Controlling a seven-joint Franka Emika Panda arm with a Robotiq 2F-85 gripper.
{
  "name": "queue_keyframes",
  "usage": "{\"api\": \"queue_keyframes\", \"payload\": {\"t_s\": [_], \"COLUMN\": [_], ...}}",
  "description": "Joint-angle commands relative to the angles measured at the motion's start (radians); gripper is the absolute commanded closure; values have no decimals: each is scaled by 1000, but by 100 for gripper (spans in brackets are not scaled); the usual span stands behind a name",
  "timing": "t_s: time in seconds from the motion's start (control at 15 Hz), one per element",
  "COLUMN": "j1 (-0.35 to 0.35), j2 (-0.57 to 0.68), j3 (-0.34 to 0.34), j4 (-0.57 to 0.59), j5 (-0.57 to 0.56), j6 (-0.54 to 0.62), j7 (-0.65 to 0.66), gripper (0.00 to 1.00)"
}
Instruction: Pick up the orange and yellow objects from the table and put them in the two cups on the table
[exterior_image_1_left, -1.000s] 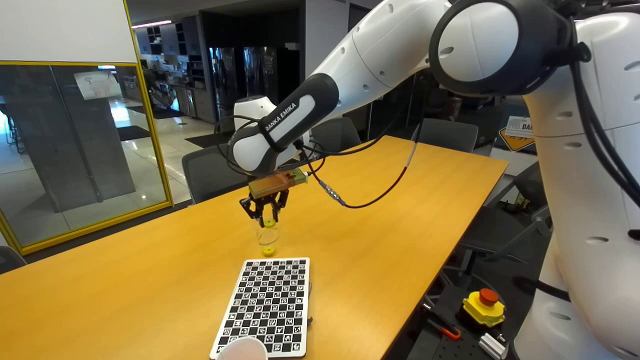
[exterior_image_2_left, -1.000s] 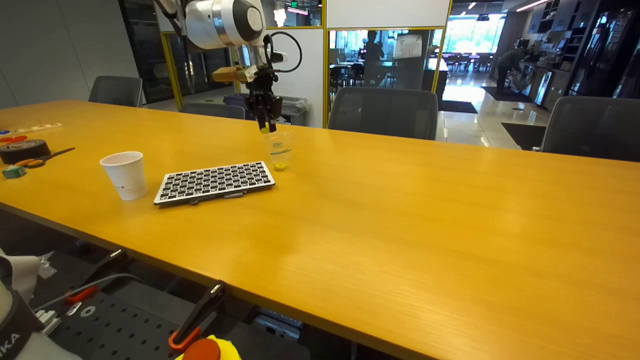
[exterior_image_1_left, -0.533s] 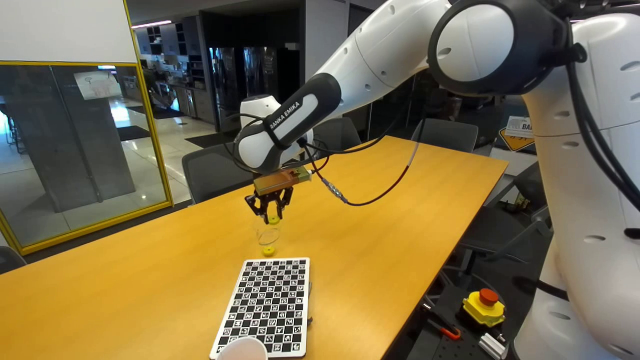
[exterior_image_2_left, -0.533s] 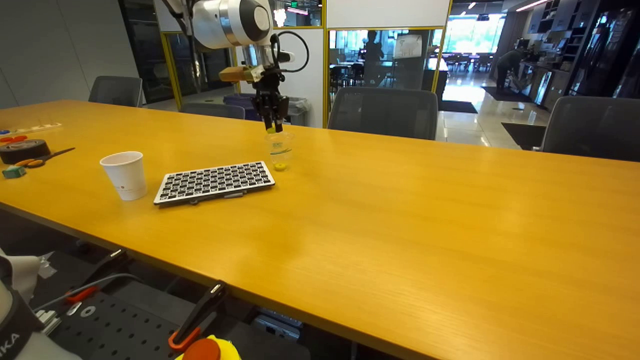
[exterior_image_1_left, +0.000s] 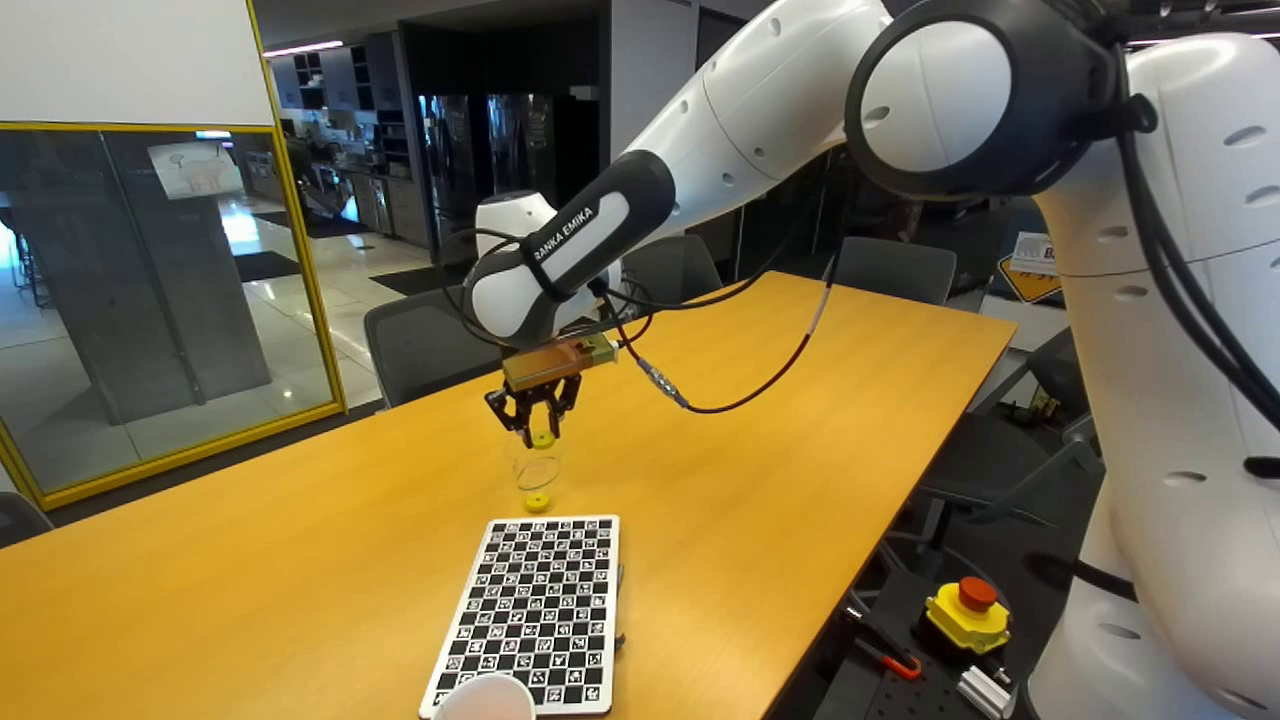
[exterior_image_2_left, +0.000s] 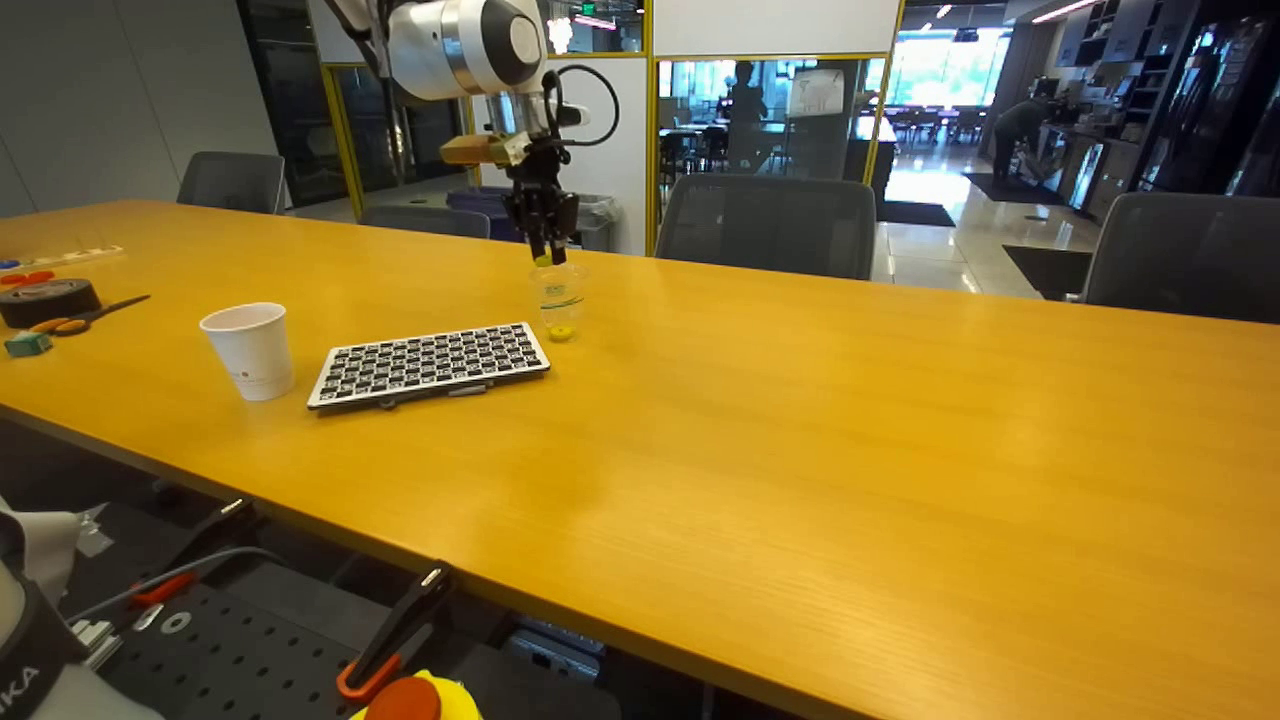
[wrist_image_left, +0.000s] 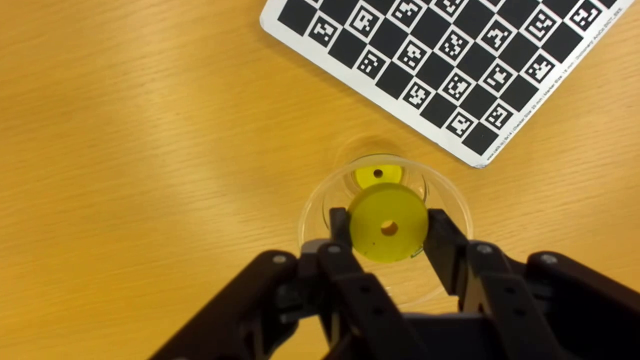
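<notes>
Our gripper (wrist_image_left: 388, 223) is pinching a yellow disc (wrist_image_left: 389, 207) by its edge, one finger pressing on either side, the small hole through its middle showing in my wrist view. That disc is hovering over the mouth of the clear cup (exterior_image_2_left: 561, 295), close to the rim; I am not managing to tell whether any of it is dipping below. Inside that cup a second yellow disc (wrist_image_left: 390, 175) is lying at the bottom, showing through the wall in both exterior views. The cup is standing upright on the counter (exterior_image_2_left: 800, 480), just beyond one short end of a checkered board (exterior_image_2_left: 432, 365) and apart from it. By the board's opposite end the white cup (exterior_image_2_left: 255, 358) is standing upright. Farther along, in an exterior view, I am making out a black roll (exterior_image_2_left: 48, 303), scissors with orange handles (exterior_image_2_left: 88, 319) and a green block (exterior_image_2_left: 28, 344), all sitting near one another. Over the counter the white arm (exterior_image_1_left: 745, 130) is reaching, and beside its base, off the counter, a yellow box with a red button (exterior_image_1_left: 966, 626) is sitting on a dark platform (exterior_image_2_left: 250, 645).
</notes>
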Motion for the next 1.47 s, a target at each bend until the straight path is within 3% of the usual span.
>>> {"api": "queue_keyframes", "payload": {"t_s": [0.0,0.4,0.47,0.53,0.8,1.2,1.4], "j1": [-13,-22,-24,-25,-24,-18,-30], "j2": [41,80,83,85,80,-35,-179], "j3": [8,6,7,7,5,16,43], "j4": [70,114,118,121,117,-2,-163], "j5": [0,5,8,9,6,-3,2], "j6": [-21,-22,-24,-23,-21,-18,-9], "j7": [-26,-45,-48,-49,-46,-74,-162], "gripper": [78,77,33,33,3,0,0]}}
